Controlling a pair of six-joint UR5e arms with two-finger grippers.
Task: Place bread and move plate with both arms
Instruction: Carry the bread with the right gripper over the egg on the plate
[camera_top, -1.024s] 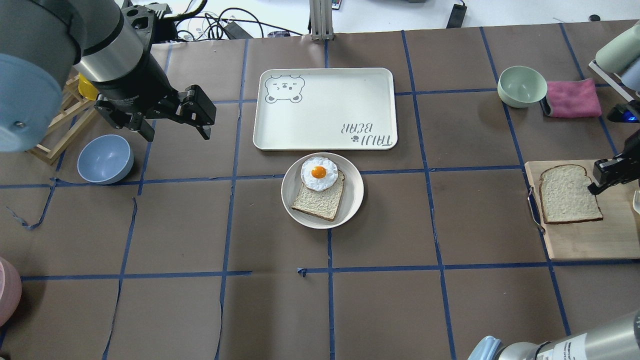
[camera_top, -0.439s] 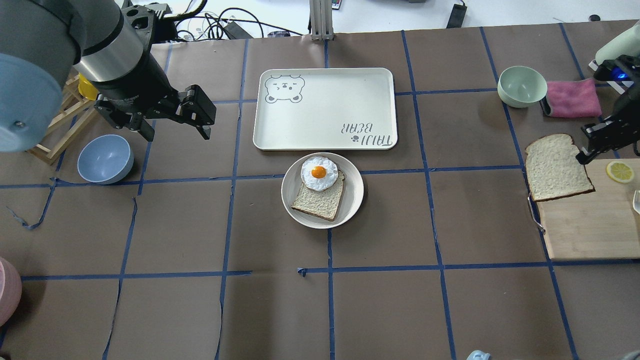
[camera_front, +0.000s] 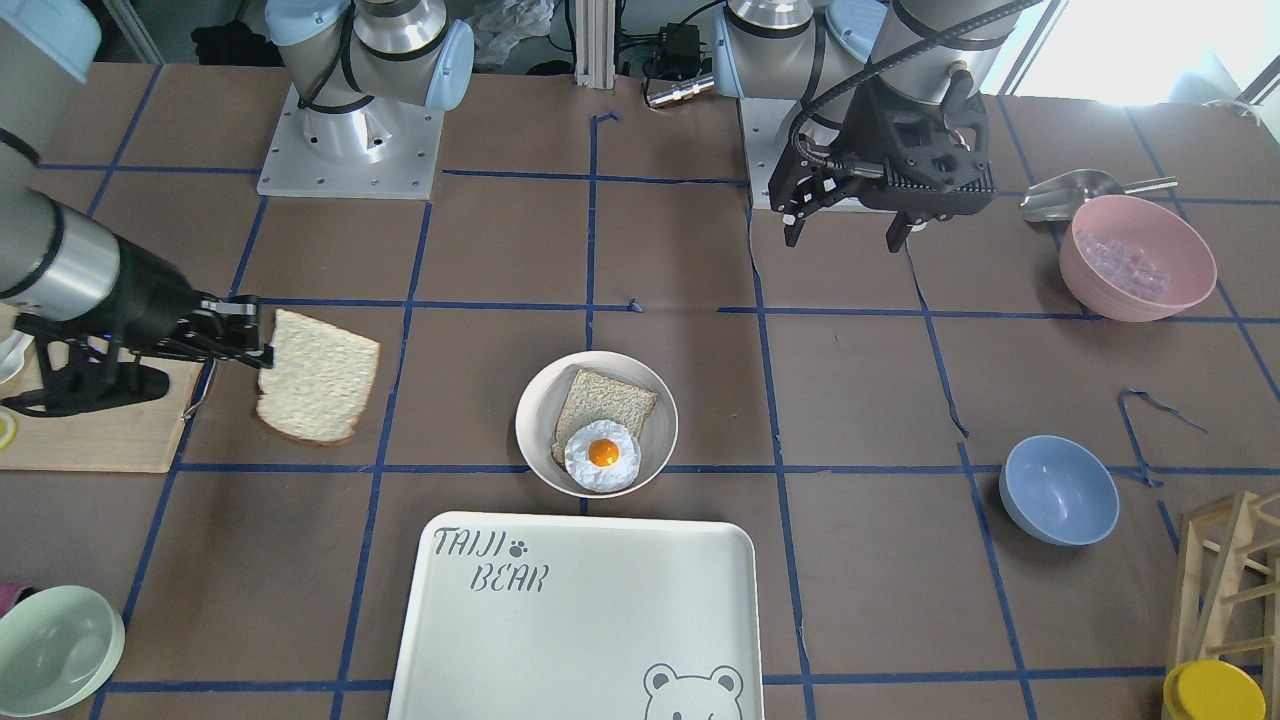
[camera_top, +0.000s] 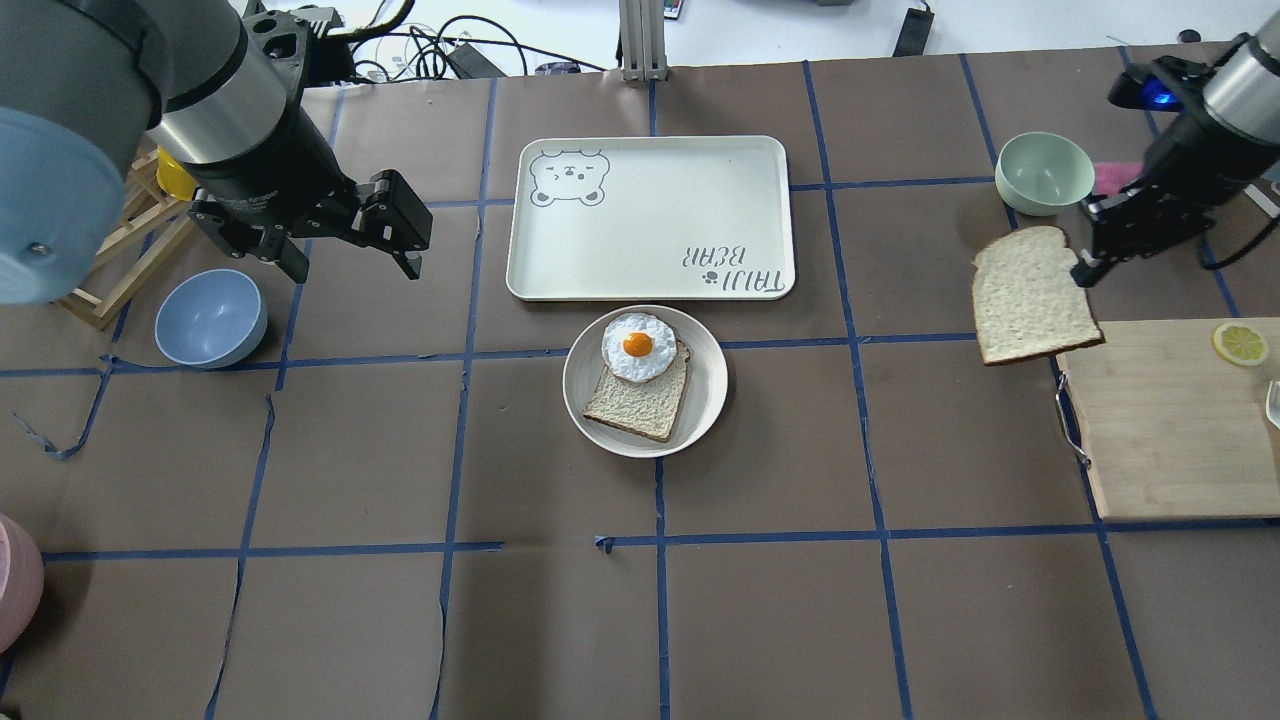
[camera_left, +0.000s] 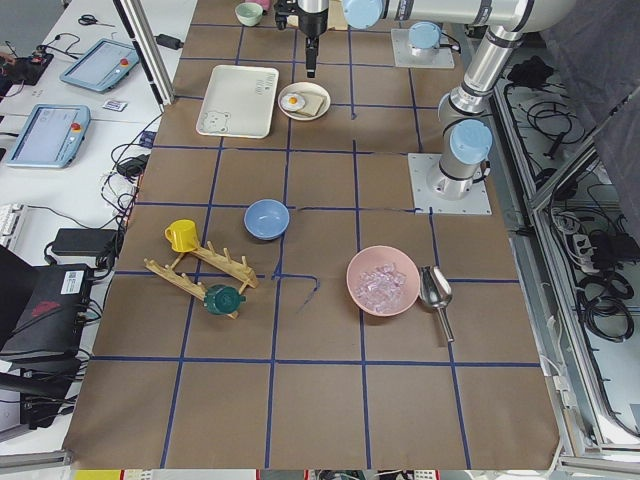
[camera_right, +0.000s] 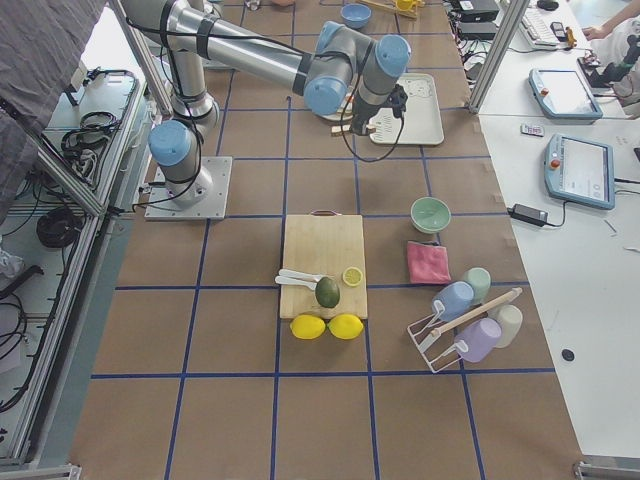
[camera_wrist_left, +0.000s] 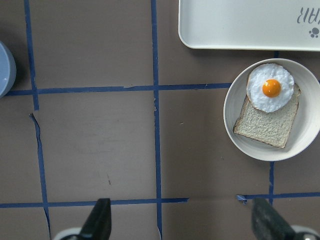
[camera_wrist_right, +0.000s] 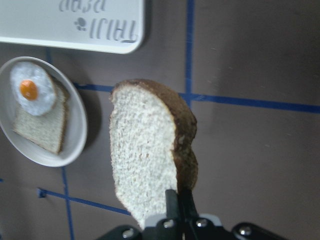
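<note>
The bread (camera_top: 1035, 295) is a thick pale slice with a dark crust, held in the air by its edge in my shut right gripper (camera_top: 1085, 268), left of the cutting board. It also shows in the front view (camera_front: 318, 375) and close up in the right wrist view (camera_wrist_right: 150, 155). The round cream plate (camera_top: 708, 395) sits mid-table and holds a tan slice with a fried egg (camera_top: 637, 346) on top. My left gripper (camera_top: 352, 268) hovers open and empty well to the plate's left, high above the table; the left wrist view shows the plate (camera_wrist_left: 231, 100) at its right.
The bear tray (camera_top: 650, 215) lies just beyond the plate. A wooden cutting board (camera_top: 1170, 430) with a lemon slice (camera_top: 1240, 343) lies at the right edge. A green bowl (camera_top: 1043, 172) stands behind the bread, a blue bowl (camera_top: 210, 317) at the left, and a pink bowl (camera_front: 1137, 257) near the left arm's base.
My right gripper has lifted the bread off the cutting board and carried it left and away from the robot, towards the plate's side. The left arm has not moved.
</note>
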